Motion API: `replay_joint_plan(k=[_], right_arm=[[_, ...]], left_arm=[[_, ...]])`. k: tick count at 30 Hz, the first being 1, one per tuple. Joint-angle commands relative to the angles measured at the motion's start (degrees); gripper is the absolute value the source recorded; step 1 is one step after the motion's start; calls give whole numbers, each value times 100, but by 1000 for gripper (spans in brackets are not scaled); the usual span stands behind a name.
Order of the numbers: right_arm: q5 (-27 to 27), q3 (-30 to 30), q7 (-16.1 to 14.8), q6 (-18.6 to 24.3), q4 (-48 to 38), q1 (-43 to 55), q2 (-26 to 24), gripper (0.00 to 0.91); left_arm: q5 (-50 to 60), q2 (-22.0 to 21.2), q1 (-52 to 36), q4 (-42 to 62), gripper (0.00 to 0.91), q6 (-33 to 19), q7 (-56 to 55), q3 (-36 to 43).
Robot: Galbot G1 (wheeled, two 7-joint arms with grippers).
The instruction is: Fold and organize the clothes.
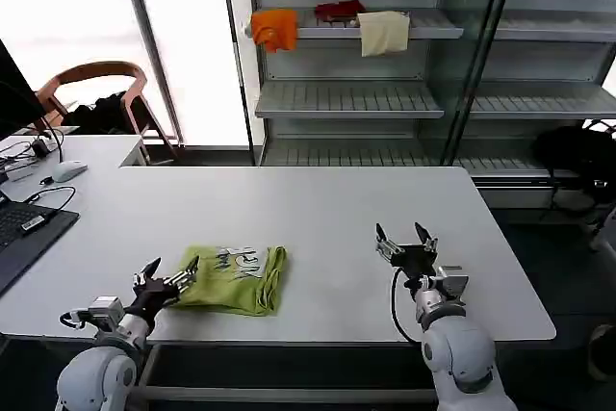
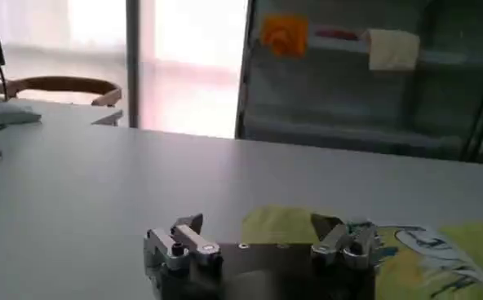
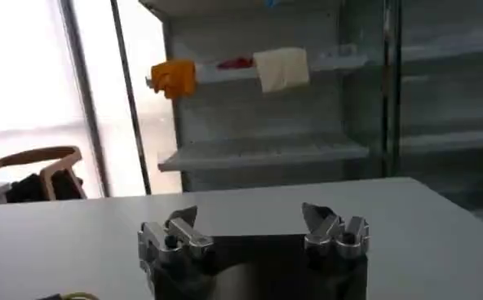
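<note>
T-shirt lay folded on table. L gripper spread wide at its edge. R gripper also spread, well apart.

1. I see the T-shirt folded near the table's front edge; bare tabletop runs from it toward twelve o'clock.
2. My left gripper, jaws spread, sits at the shirt's nine o'clock edge, fingertip just at the fabric.
3. My right gripper, jaws apart, stands well off at the shirt's three o'clock, bare table between.
4. At ten o'clock, a laptop, cables and mouse crowd the table's corner.
</note>
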Motion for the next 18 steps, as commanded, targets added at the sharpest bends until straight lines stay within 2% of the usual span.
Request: replay_joint_plan(k=[1,2,5,6,7,9,10,12,18], right_arm=[[-2,-28,24,-17,15,-18,18,907],[-4,-32,23,-16,15,-27,19,907],[-6,-39,20,-13,34,-68,32,907],[-6,-38,22,-13,39,-72,32,907],[-7,-32,24,-14,47,-74,30,907],[-7,-22,26,-18,64,-68,20,907],[-9,-15,34,-21,67,-60,16,907],[-8,-7,40,-25,70,-53,14,907],[-9,-7,40,-27,91,-51,12,907]], left_arm=[[118,-29,5,244,836,-72,-45,-8],[125,-32,-5,269,776,-71,-52,-1],[124,-46,-29,327,725,-77,-73,38],[120,-49,-27,332,655,-78,-69,48],[108,-51,-21,343,635,-93,-57,67],[87,-58,-8,356,403,-124,-2,81],[90,-63,1,374,212,-164,55,93],[43,-80,9,375,81,-159,90,107],[-134,-128,21,344,60,-104,138,158]])
